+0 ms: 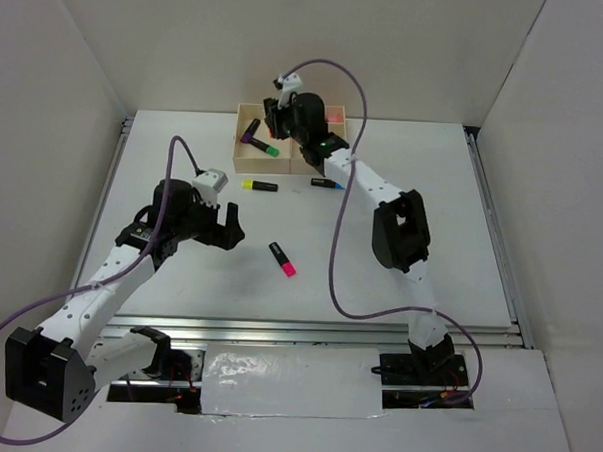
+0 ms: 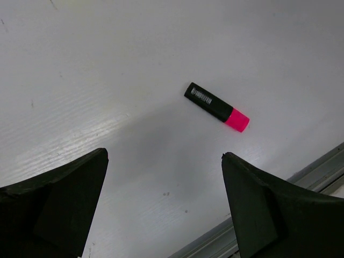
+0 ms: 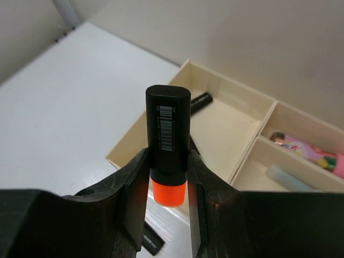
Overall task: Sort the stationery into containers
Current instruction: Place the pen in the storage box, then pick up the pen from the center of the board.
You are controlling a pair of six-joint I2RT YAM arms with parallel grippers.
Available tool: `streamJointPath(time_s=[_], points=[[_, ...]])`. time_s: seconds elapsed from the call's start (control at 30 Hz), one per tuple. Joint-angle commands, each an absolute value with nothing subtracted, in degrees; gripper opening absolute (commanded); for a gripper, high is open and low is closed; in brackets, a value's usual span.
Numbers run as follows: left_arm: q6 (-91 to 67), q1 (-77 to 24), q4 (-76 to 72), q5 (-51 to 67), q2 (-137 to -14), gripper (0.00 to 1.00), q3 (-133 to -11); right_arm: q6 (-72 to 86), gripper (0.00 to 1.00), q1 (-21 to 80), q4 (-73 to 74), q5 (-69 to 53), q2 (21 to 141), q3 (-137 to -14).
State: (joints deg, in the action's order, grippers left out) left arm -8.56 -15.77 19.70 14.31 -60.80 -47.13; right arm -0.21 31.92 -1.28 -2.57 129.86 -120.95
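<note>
Top view: white table [image 1: 281, 225], two arms, beige tray [image 1: 246, 162] at the far edge. The right gripper [image 3: 167, 180] hangs above the tray's large compartment, nr its outer wall. Its jaws are clamped narrow on an orange highlighter [image 3: 167, 129], black body upright, orange cap down btwn the fingers. That compartment already holds a few markers; the smaller sections beside it hold a colourful patterned item and a pale tube.

The left gripper [image 2: 164, 161] hovers well above the table, jaws spread wide, holding nothing. A pink highlighter [image 2: 216, 106] lies flat just ahead of it, nr the front rail. A yellow highlighter [image 1: 260, 185] and a blue highlighter [image 1: 326, 183] lie just in front of the tray.

Step in hand, as I judge it: release the orange marker into a compartment. To do it well:
- Carry it fully past the thin wall.
- Lower it before letting go, so it can't bounce out or catch the rim.
- Keep clear of markers already inside.

For the left arm: centre the pink marker btwn the fingers and turn the wrist so they close across its narrow body, not end to end.
</note>
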Motion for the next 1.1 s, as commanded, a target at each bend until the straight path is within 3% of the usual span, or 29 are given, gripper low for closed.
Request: streamJointPath(time_s=[0.0, 0.1, 0.17, 0.2, 0.3, 0.37, 0.4, 0.5, 0.67, 0.9, 1.07], points=[[-16.4, -16.7, 17.5, 11.9, -59.0, 0.99, -45.9, -4.6, 0.0, 33.4, -14.4, -0.4, 135.8, -124.3], [-19.8, -18.9, 18.5, 6.6, -58.9, 0.99, -45.5, -6.3, 0.11, 34.7, -13.2, 1.8, 142.2, -131.1], [-21.6, -19.9, 20.4, 2.7, -60.5, 0.99, -46.5, -6.7, 0.28, 34.7, -13.8, 2.3, 144.0, -132.9], [-22.7, -20.3, 20.7, 2.0, -60.6, 0.99, -46.5, -7.0, 0.43, 34.5, -15.3, 2.5, 144.1, -132.4], [-23.2, -21.2, 21.5, 1.8, -61.2, 0.99, -46.7, -8.3, 0.65, 34.5, -17.0, 2.9, 143.4, -130.0], [-24.3, -22.3, 21.4, 2.5, -62.0, 0.99, -46.8, -8.3, 0.75, 34.2, -15.6, 3.0, 141.7, -129.4], [-25.0, -22.9, 21.4, 2.7, -62.5, 0.99, -46.9, -8.0, 0.85, 34.1, -14.9, 3.3, 140.5, -128.2], [-26.1, -26.0, 21.4, 2.2, -65.9, 0.99, -48.8, -6.9, 0.9, 33.1, -12.4, 3.3, 132.8, -123.1], [-28.6, -32.7, 21.4, 0.4, -76.3, 0.98, -53.2, -0.1, 0.9, 28.8, -5.6, 4.0, 113.1, -111.1], [-32.4, -36.3, 21.8, 0.6, -90.8, 0.96, -59.5, 4.7, 0.89, 18.9, -2.4, 1.9, 85.9, -78.1], [-34.7, -37.4, 23.5, 0.4, -97.0, 0.96, -64.5, 6.9, 0.88, 13.8, 2.5, 0.3, 72.2, -65.0]])
